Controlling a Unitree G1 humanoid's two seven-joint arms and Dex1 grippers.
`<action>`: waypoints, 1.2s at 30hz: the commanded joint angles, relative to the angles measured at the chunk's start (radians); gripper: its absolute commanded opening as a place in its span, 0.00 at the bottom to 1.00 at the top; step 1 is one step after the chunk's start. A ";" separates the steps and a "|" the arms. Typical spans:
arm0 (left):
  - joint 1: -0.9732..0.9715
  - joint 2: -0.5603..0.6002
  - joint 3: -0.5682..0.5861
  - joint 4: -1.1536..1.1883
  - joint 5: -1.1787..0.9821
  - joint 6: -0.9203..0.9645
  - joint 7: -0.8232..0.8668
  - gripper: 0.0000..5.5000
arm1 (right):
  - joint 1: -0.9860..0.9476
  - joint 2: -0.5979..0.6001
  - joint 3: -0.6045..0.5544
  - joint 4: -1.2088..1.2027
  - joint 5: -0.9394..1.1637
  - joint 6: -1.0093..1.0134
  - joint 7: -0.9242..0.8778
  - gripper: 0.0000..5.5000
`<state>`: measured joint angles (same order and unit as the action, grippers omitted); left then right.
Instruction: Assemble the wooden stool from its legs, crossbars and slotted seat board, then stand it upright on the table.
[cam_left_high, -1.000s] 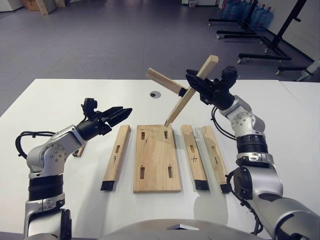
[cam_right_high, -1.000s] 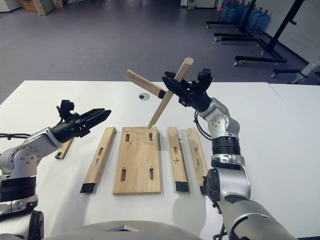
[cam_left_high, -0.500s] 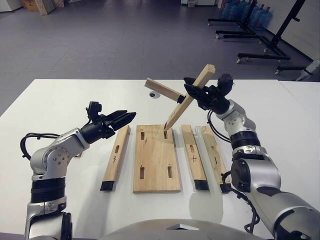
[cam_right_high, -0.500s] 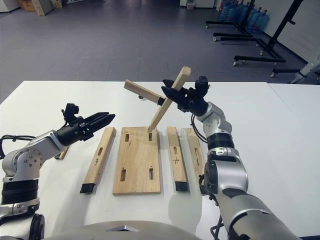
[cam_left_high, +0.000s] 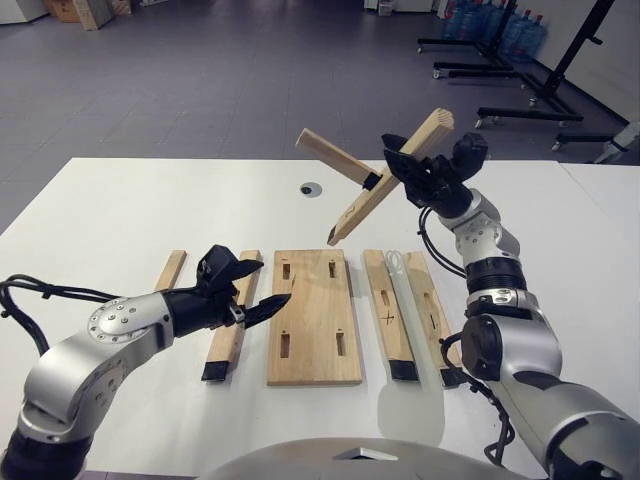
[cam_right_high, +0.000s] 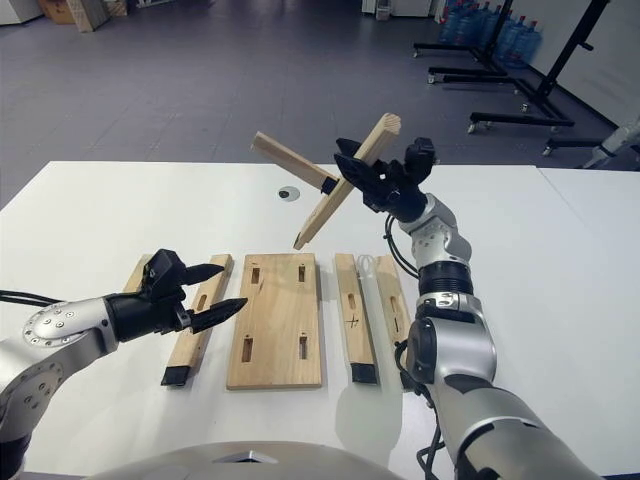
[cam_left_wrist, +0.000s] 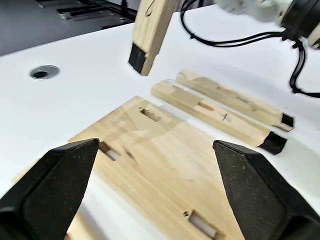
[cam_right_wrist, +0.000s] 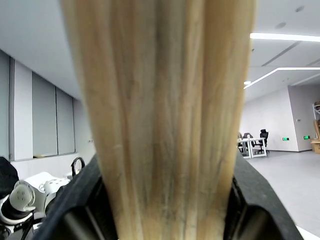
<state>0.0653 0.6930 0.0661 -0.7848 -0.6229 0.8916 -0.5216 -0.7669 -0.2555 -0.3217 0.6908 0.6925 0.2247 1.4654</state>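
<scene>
One rectangular slotted seat board (cam_left_high: 313, 320), pale wooden leg (cam_left_high: 352, 214) aloft

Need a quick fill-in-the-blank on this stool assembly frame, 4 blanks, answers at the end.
1. The right tool is shut on a leg that has a ___ joined across it.
2. The seat board shows ___ slots.
3. The left tool has its fingers ___.
4. Right of the seat board lie ___ loose legs.

Missing words: crossbar; four; open; two.
</scene>
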 joint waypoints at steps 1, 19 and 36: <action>0.001 0.010 -0.046 -0.052 0.067 0.013 0.070 0.76 | 0.037 -0.015 -0.009 -0.056 0.018 0.033 -0.021 0.38; 0.170 0.083 -0.127 -0.036 0.108 -0.044 -0.022 0.76 | 0.084 -0.016 0.074 -0.103 -0.016 0.058 0.007 0.38; 0.106 -0.008 -0.267 0.069 0.313 -0.128 0.036 0.76 | 0.056 -0.009 0.042 -0.153 0.054 0.103 -0.067 0.38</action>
<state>0.2100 0.7030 -0.2358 -0.7326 -0.2908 0.7384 -0.4896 -0.6752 -0.2586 -0.2469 0.5704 0.7067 0.3042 1.4209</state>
